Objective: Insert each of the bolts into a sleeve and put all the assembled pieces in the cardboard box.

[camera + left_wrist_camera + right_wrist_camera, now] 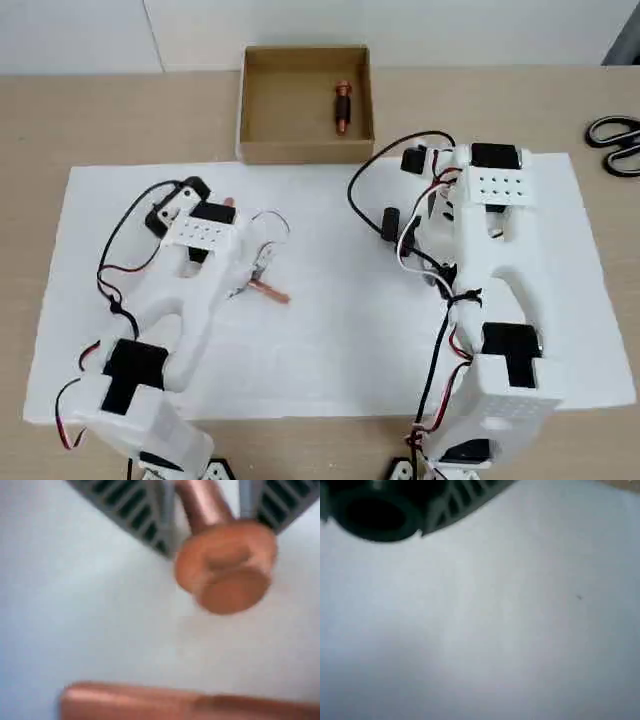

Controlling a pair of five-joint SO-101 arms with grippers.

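Bolt point(225, 565) is clamped in left jaws; second copper piece point(190, 705) is blurred and cut off; sleeve point(375, 515) is gripped by right jaws, partly cropped.

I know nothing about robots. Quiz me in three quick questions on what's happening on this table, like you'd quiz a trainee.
1. True or false: the box is empty.
2. What does the left gripper hold? A) a screwdriver B) a bolt C) a coin
3. Fill in: the right gripper holds a black ____.

Key:
1. False: one assembled piece lies in it.
2. B: the copper bolt sits between its fingers.
3. sleeve
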